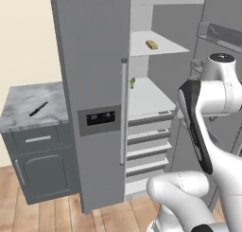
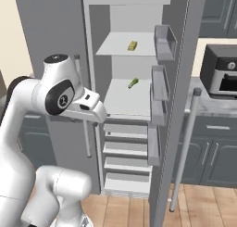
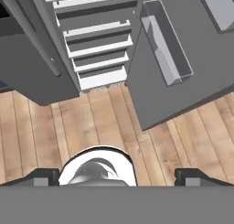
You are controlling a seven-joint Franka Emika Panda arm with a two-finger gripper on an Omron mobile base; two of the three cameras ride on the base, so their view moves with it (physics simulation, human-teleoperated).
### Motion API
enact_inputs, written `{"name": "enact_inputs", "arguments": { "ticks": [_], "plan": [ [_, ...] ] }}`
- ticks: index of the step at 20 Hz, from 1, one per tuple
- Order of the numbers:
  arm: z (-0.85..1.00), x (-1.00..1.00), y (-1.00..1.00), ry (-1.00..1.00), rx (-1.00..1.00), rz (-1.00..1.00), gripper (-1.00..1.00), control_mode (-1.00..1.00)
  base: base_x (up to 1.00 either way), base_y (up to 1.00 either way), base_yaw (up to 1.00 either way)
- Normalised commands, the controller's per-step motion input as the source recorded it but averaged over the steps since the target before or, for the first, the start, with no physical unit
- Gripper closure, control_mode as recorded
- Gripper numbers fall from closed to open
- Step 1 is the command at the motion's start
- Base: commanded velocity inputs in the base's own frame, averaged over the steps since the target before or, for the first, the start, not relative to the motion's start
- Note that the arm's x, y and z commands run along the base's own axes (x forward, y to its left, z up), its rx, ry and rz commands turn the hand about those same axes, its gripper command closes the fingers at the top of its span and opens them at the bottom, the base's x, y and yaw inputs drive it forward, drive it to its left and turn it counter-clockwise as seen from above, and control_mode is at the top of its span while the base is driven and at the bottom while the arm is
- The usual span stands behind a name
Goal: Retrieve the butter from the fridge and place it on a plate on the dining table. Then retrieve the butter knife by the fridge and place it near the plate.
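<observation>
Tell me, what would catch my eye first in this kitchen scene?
The tall grey fridge stands with its right door swung open, showing white shelves and drawers. On an upper shelf lies the small yellow butter, with a little green item on the shelf below. To the fridge's left, a black knife lies on a marble-topped cabinet, while the white arm fills the foreground.

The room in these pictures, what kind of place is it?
Most likely a home kitchen: a tall grey fridge stands with one door open, beside a marble-topped drawer cabinet, with a countertop oven on the counter.
</observation>
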Motion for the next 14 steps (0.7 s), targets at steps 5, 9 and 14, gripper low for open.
{"name": "enact_inputs", "arguments": {
  "ticks": [5, 9, 14],
  "plan": [
    [0.0, 0.0, 0.0, 0.0, 0.0, 0.0, -1.0, 1.0, 0.65, -0.01, -0.1],
    [0.0, 0.0, 0.0, 0.0, 0.0, 0.0, -1.0, 1.0, 0.74, -0.09, -0.14],
    [0.0, 0.0, 0.0, 0.0, 0.0, 0.0, -1.0, 1.0, 0.58, -0.28, -0.07]
  ]
}}
